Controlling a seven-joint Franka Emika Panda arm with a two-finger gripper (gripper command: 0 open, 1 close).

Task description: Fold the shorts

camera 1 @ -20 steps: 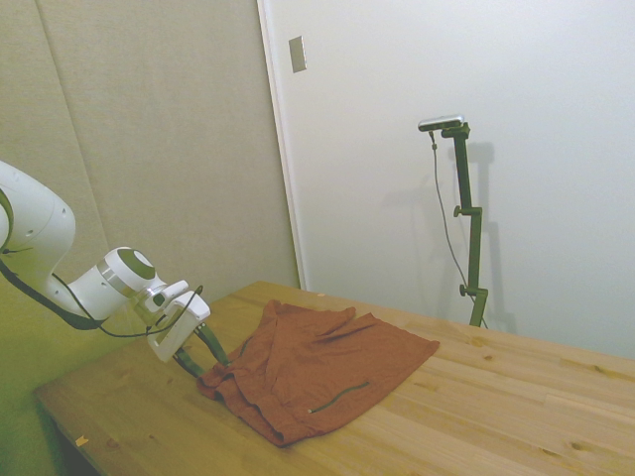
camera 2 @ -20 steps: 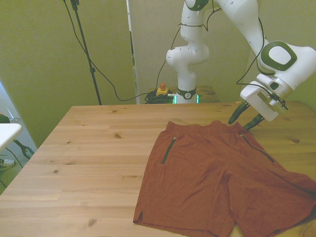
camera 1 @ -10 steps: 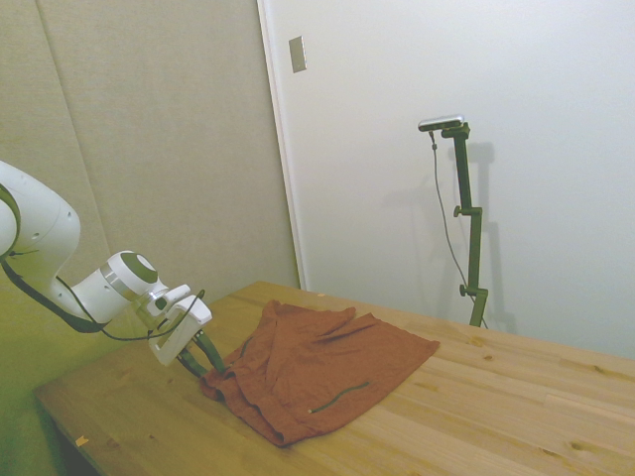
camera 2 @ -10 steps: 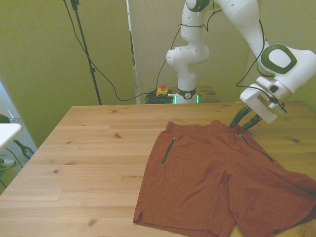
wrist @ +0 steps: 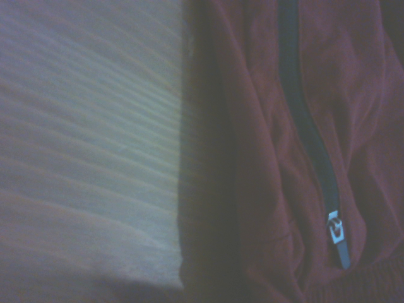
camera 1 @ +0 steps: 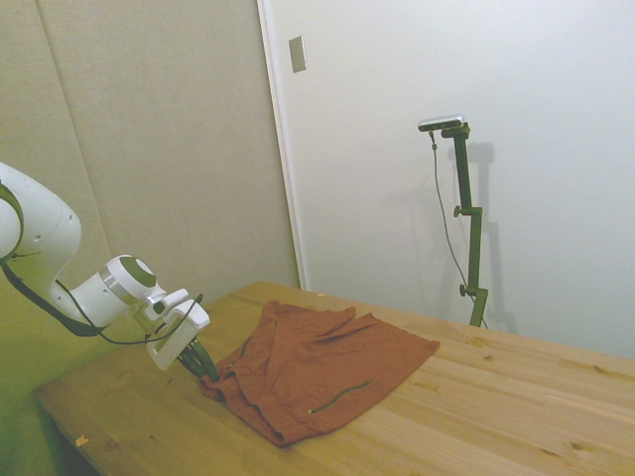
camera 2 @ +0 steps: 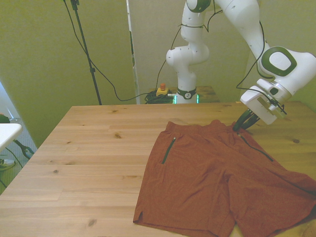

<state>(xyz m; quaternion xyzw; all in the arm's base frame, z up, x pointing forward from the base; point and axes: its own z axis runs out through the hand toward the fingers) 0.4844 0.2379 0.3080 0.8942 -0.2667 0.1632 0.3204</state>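
Front view puts my gripper [camera 2: 242, 127] right at the waistband of the shorts [camera 2: 217, 182], at the corner toward the front view's right, my fingers angled down into the cloth; they stand close together there, nearly meeting, and I judge them pinched on the waistband edge, though the fabric between them is too small to make out for certain; the shorts lie spread flat on the wooden table [camera 2: 89, 153], waistband toward my base, legs running to the near edge, one leg hem trailing off toward the front view's right corner; a dark zip pocket slit [camera 2: 167, 150] shows on the side toward the front view's left, and a second slit runs just below my fingers; in the side view the garment [camera 1: 317, 372] sits near the table's end with my wrist tilted low over its bunched edge, gripper [camera 1: 204, 366] touching the cloth where it meets the wood; the wrist view shows the zip [wrist: 306, 126] with its small metal pull [wrist: 336, 232] beside a thick seam and bare table boards [wrist: 88, 145], so I am at the very border of the fabric; I take this corner, I judge, because a fold needs an edge that can be lifted and carried across; the fold itself is not yet begun, since the shorts lie fully open.
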